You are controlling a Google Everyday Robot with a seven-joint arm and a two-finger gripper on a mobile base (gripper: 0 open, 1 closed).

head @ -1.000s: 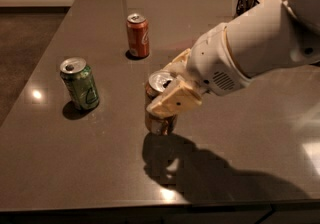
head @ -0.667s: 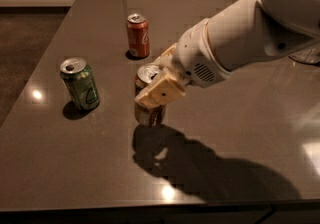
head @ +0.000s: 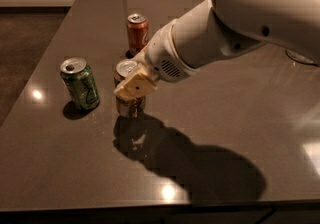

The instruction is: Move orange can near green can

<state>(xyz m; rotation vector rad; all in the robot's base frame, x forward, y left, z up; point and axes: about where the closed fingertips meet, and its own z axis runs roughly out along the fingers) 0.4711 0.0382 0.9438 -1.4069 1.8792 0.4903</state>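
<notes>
The green can (head: 80, 84) stands upright at the left of the dark table (head: 230, 118). The orange can (head: 128, 99), dull brownish with a silver top, is upright just right of the green can, a small gap between them. My gripper (head: 134, 87) is shut on the orange can, its pale fingers (head: 136, 87) across the can's upper half. The can's base is at or just above the table; I cannot tell which. My white arm reaches in from the upper right.
A brighter red-orange can (head: 137, 33) stands upright behind the orange can, toward the table's far side. The table's left edge runs close past the green can. The arm's shadow falls on the table in front.
My gripper has carried the orange can to the left, from the table's middle to a spot close beside the green can. The green and red-orange cans have not moved.
</notes>
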